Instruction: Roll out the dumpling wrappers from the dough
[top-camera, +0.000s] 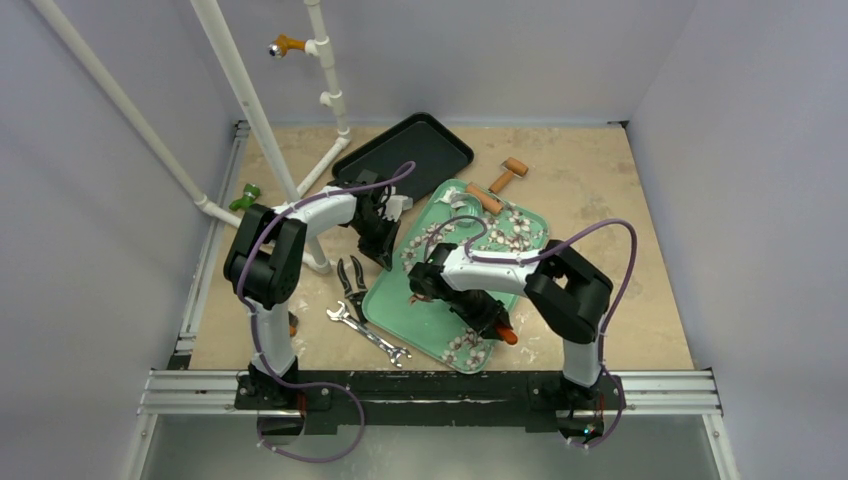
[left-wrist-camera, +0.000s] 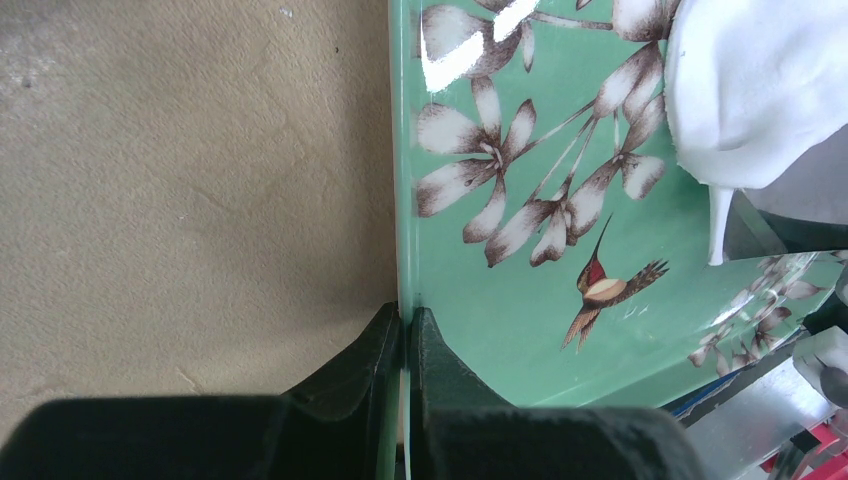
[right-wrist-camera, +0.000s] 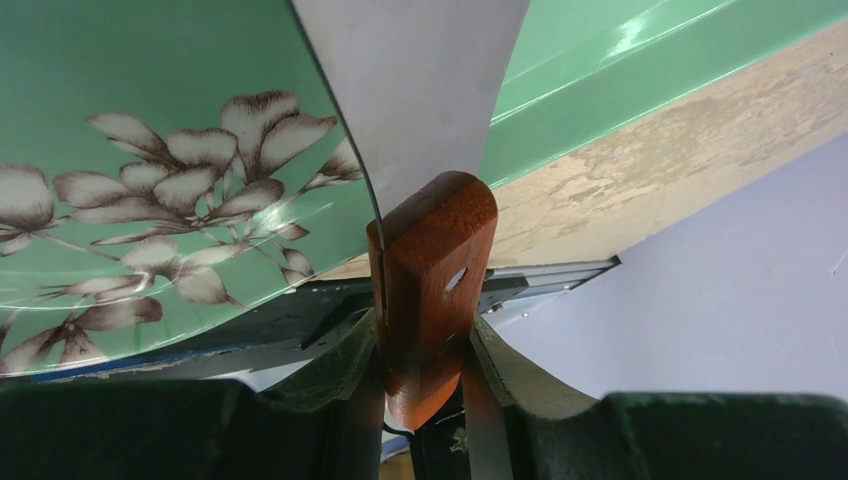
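Observation:
A green floral tray (top-camera: 425, 315) lies mid-table. My left gripper (top-camera: 384, 246) is shut on its left rim (left-wrist-camera: 405, 250), one finger outside and one inside; its midpoint in the left wrist view is (left-wrist-camera: 406, 330). A lump of white dough (left-wrist-camera: 750, 90) rests on a scraper's blade at that view's upper right; I cannot tell whether it is a flat dumpling wrapper. My right gripper (top-camera: 490, 318) (right-wrist-camera: 425, 350) is shut on the reddish wooden handle (right-wrist-camera: 432, 290) of the scraper, whose grey metal blade (right-wrist-camera: 420, 90) points away over the tray's near-right part.
A black tray (top-camera: 405, 155) sits at the back. A wooden-handled roller (top-camera: 507, 175) lies by the green tray's far corner. Pliers (top-camera: 350, 278) and a wrench (top-camera: 367, 332) lie left of the tray. White pipes (top-camera: 262, 130) rise at the back left beside a green toy (top-camera: 245, 195).

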